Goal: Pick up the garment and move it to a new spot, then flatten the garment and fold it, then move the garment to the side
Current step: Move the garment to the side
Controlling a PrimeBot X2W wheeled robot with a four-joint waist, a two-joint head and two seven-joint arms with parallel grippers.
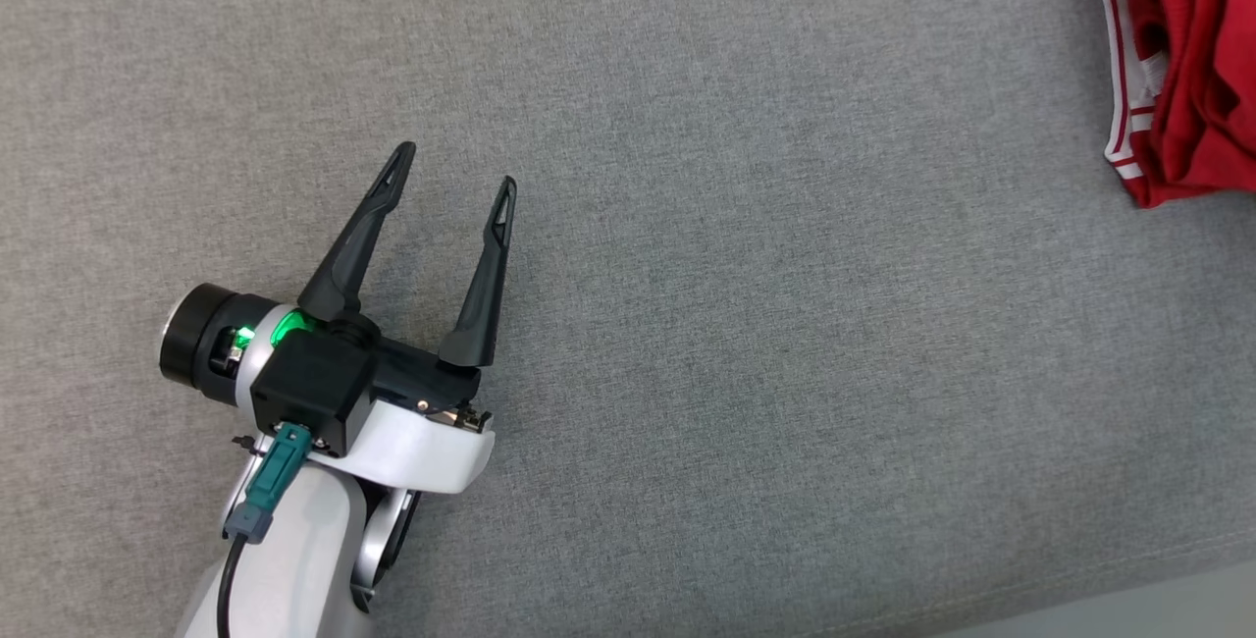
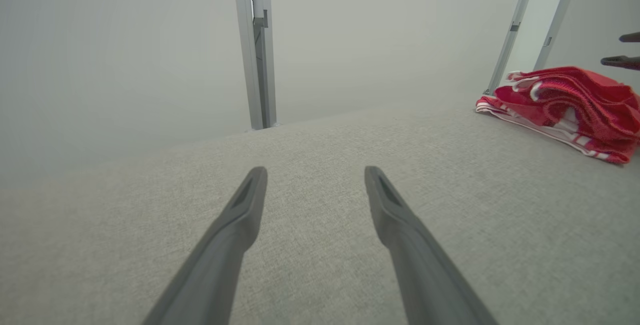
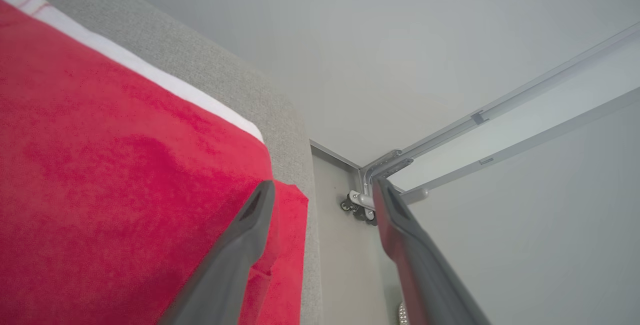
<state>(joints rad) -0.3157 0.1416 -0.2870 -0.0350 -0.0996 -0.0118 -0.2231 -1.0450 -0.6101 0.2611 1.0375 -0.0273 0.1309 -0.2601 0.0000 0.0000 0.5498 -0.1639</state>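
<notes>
The garment (image 1: 1192, 59), red with white striped trim, lies folded in a bundle at the far right of the grey cloth-covered table (image 1: 785, 324). In the left wrist view the garment (image 2: 565, 105) rests off to the right, well away from my left gripper (image 2: 315, 172). That left gripper (image 1: 456, 167) hovers open and empty over bare cloth at the lower left. My right gripper (image 3: 325, 185) is open at the garment's (image 3: 100, 165) outer edge, one finger over the red cloth, the other past the table's side. Its dark tips (image 2: 617, 49) show just above the bundle.
The table's front edge (image 1: 1079, 599) runs along the lower right, with pale floor beyond. A metal frame post (image 2: 255, 65) stands behind the table, and more rails (image 3: 500, 110) with a small caster (image 3: 352, 205) sit past the table's side.
</notes>
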